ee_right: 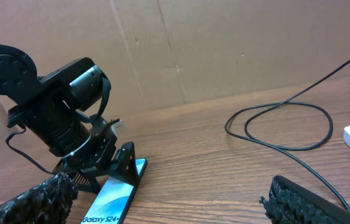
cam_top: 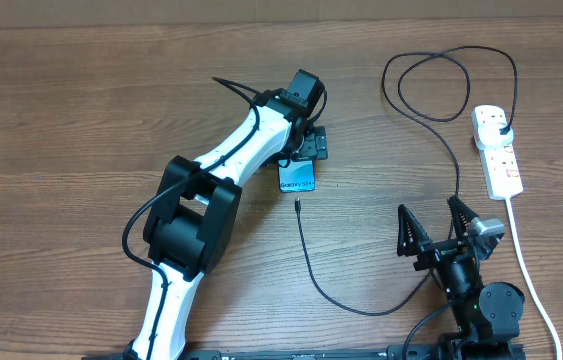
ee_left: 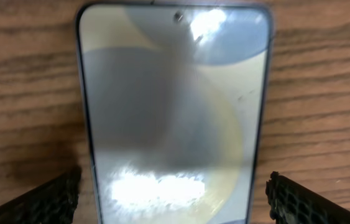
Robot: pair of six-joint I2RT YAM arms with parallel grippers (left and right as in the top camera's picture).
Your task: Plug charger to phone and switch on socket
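Note:
The phone (cam_top: 298, 178) lies flat on the wooden table, its blue screen up and reading "Galaxy S24+" (ee_right: 114, 198). My left gripper (cam_top: 306, 150) hovers over its far end, open. In the left wrist view the phone (ee_left: 175, 106) fills the frame, and the fingertips (ee_left: 53, 200) stand on either side of it with a gap to each edge. The charger's connector tip (cam_top: 299, 206) rests just below the phone. Its black cable (cam_top: 356, 308) runs round to a plug (cam_top: 501, 125) seated in the white socket (cam_top: 499, 160). My right gripper (cam_top: 436, 228) stands open and empty near the front edge.
The cable forms a loop (cam_top: 441, 85) at the back right, which also shows in the right wrist view (ee_right: 280, 124). The strip's thick white cord (cam_top: 526, 265) runs down the right side past my right arm. A cardboard wall (ee_right: 224, 43) stands behind the table.

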